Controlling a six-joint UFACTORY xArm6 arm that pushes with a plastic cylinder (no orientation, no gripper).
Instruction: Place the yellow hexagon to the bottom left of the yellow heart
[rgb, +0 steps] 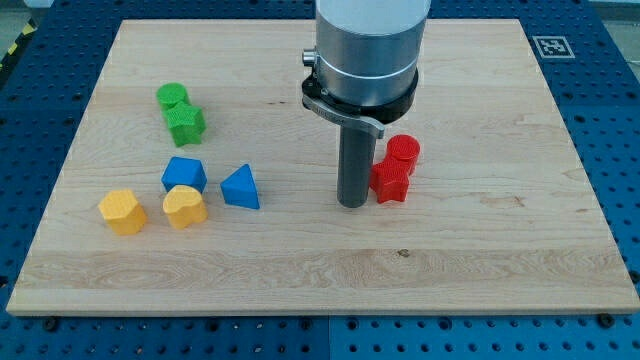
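The yellow hexagon (122, 212) lies at the view's lower left. The yellow heart (185, 206) lies just to its right, a small gap between them. My tip (351, 205) rests on the board well to the right of both yellow blocks. It stands close beside the left side of a red block (390, 182).
A blue block (184, 174) sits just above the heart and a blue triangle (240, 187) to the heart's right. A green cylinder (172, 96) and a green star-like block (186, 124) lie at the upper left. A red cylinder (404, 150) sits above the red block. The board's left edge (40, 225) is near the hexagon.
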